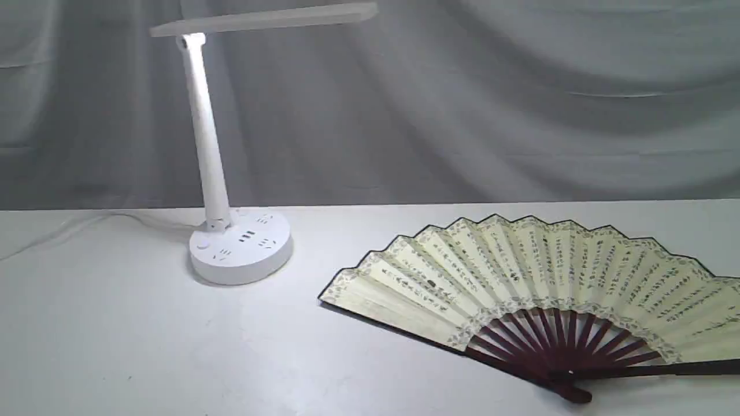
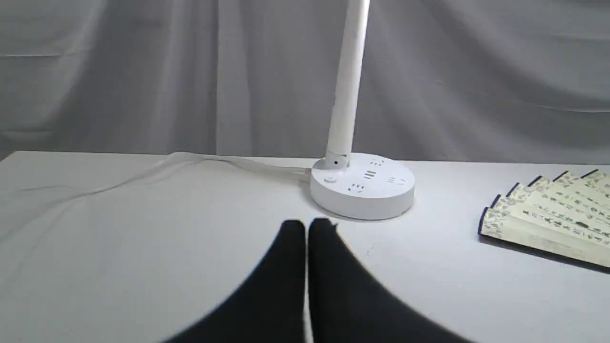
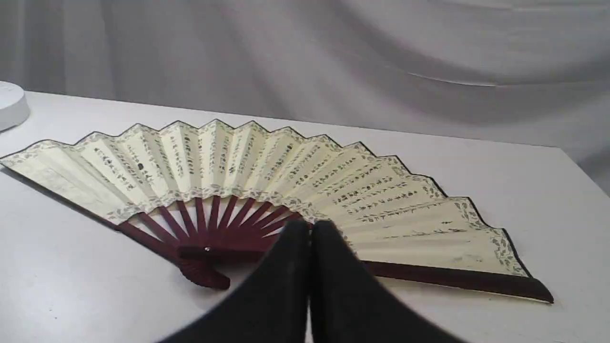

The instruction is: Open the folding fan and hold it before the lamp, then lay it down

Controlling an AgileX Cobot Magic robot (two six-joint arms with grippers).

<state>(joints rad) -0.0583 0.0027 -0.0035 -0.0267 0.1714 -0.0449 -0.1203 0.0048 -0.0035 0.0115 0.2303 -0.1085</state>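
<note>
Fan: folding fan (image 1: 537, 271) fully spread; flat on the table (image 1: 115, 346); right of the lamp, well apart
Lamp: lamp (image 1: 240, 248) upright at rear left; head horizontal
Left: left gripper (image 2: 307, 225) clenched on nothing; facing lamp base
Right: right gripper (image 3: 310, 226) clenched on nothing; facing fan's maroon ribs

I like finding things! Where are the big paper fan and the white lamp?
Cream paper folding fan with maroon wooden ribs (image 1: 537, 260): exterior view, on its pleated leaf.
White plastic desk lamp (image 1: 238, 257): exterior view, on its round base.
</note>
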